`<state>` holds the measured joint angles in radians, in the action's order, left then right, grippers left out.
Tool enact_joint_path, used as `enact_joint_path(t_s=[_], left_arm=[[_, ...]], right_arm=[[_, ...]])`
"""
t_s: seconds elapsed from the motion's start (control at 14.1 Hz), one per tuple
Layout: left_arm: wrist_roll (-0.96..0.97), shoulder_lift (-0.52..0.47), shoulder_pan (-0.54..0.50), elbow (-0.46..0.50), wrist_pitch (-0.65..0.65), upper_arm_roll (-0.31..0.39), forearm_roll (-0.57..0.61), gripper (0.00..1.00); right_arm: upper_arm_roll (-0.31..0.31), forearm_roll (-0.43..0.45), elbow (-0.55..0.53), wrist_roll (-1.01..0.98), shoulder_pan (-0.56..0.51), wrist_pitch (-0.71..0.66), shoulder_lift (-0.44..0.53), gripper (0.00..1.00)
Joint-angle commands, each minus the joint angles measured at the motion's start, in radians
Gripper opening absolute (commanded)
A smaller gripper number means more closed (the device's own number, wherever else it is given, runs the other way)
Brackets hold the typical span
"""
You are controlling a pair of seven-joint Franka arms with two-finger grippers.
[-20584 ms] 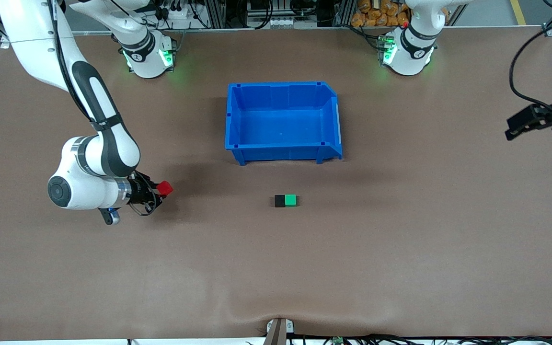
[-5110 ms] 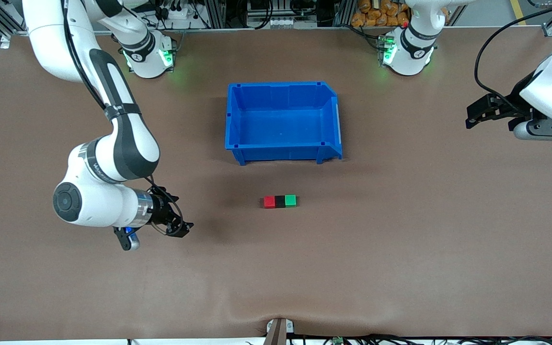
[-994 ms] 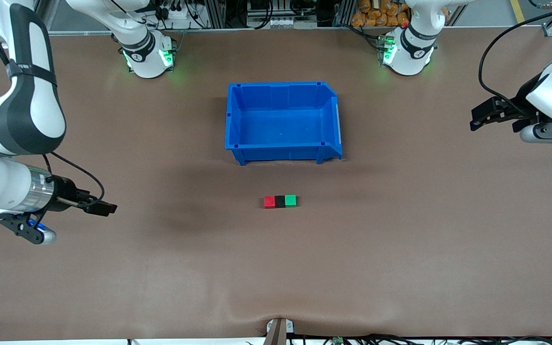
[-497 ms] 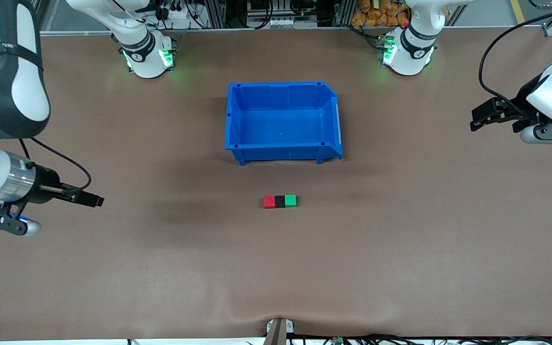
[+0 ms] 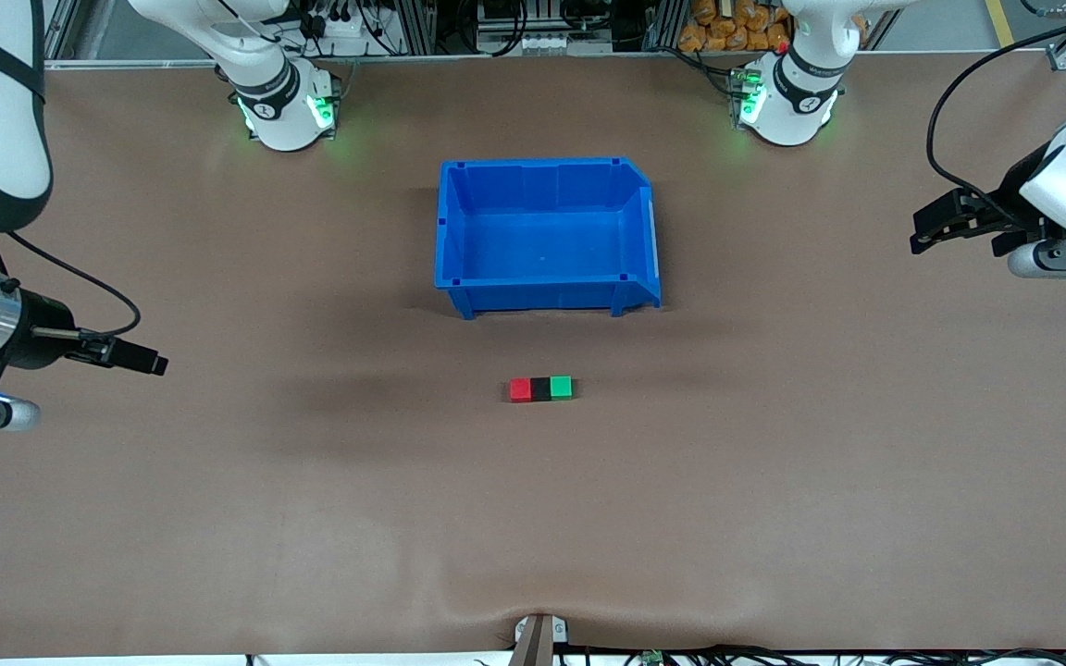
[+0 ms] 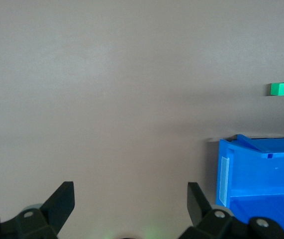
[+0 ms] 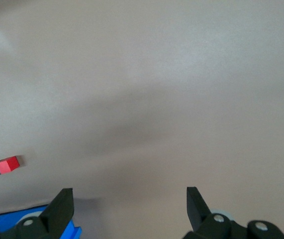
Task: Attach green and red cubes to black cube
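The red cube, black cube and green cube lie joined in one row on the table, the black one in the middle. The row sits nearer the front camera than the blue bin. My right gripper hangs open and empty over bare table toward the right arm's end. In the right wrist view it shows the red cube far off. My left gripper is open and empty over the left arm's end. The left wrist view catches the green cube at a distance.
An empty blue bin stands mid-table, between the cube row and the robot bases; its wall shows in the left wrist view. The brown table mat has a slight ridge at its front edge.
The right arm has drawn back toward its own end of the table, away from the cube row, its gripper now open. The left arm has barely shifted. The red cube, earlier held in the right gripper, now lies beside the black one.
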<state>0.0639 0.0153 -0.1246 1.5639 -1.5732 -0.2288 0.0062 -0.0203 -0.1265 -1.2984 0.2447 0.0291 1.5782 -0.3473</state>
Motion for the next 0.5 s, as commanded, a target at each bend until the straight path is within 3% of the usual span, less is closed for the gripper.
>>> enact_joint_path(t_s=[0.0, 0.43], left_arm=[[0.013, 0.009, -0.003, -0.022, 0.007, -0.004, 0.017, 1.0], [0.013, 0.009, -0.003, -0.022, 0.007, -0.004, 0.017, 1.0]], right_arm=[[0.014, 0.019, -0.021, -0.018, -0.021, -0.021, 0.043, 1.0], [0.019, 0.064, -0.03, -0.063, -0.017, -0.026, 0.083, 1.0]])
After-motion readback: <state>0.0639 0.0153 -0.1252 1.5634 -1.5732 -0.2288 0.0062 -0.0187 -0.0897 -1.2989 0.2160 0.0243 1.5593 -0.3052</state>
